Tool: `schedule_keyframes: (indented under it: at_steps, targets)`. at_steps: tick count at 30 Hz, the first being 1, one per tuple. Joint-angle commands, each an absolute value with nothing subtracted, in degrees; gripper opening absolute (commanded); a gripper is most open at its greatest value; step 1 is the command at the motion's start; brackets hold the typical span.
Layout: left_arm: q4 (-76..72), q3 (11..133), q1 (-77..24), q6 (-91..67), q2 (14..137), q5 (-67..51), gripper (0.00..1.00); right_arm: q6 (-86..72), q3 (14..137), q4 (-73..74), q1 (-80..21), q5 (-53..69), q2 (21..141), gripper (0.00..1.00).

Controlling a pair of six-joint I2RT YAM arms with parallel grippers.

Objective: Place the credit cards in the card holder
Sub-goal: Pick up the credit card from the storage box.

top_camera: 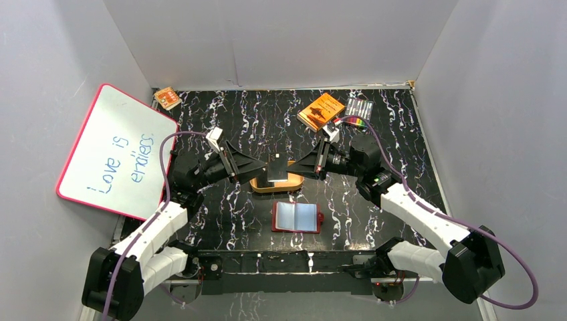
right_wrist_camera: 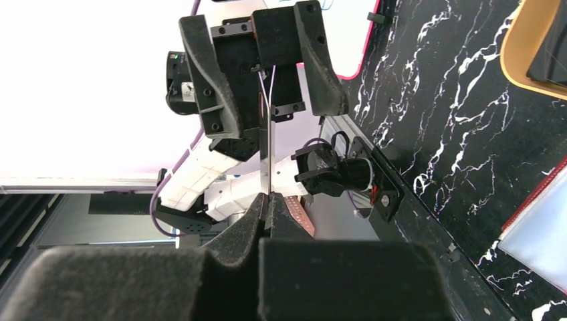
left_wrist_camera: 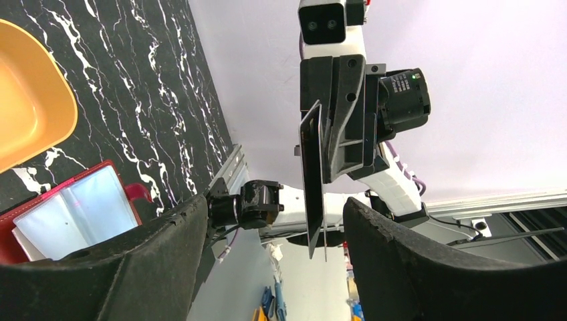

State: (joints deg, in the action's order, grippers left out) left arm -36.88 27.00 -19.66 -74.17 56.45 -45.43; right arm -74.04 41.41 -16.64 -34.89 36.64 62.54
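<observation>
A pink-framed whiteboard leans at the left edge, clear of the work. The left gripper hangs with its jaws spread wide, and the free edge of a thin dark rectangular credit card appears to stand between them untouched. That placement looks like readiness for a hand-over or a regrasp. The card is level in the air above the tan oval tray, so both flat faces are offered to the waiting jaws. The right gripper is clamped on the card's opposite edge and carries it alone. Nearer the arm bases, the dark red folding card holder lies open on the black marbled worktop. Its pale pockets face up to receive cards, and I see none inside.
</observation>
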Motion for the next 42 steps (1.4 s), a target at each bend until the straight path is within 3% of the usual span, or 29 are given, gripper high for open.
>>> schedule_keyframes:
  at_steps: [1,37,42]
  targets:
    - [-39.8,27.1,-19.2,-74.8,55.6,-45.8,0.71,-75.2,41.1,-23.3,-34.9,38.9,60.8,0.0]
    - [-47.6,31.8,-21.4,-75.7,62.8,-53.1,0.68,-77.0,41.2,-28.4,-35.6,40.8,64.4,0.0]
    - [-50.0,32.1,-22.1,-76.6,63.5,-53.4,0.61,-77.0,41.0,-29.1,-35.6,40.8,65.3,0.0]
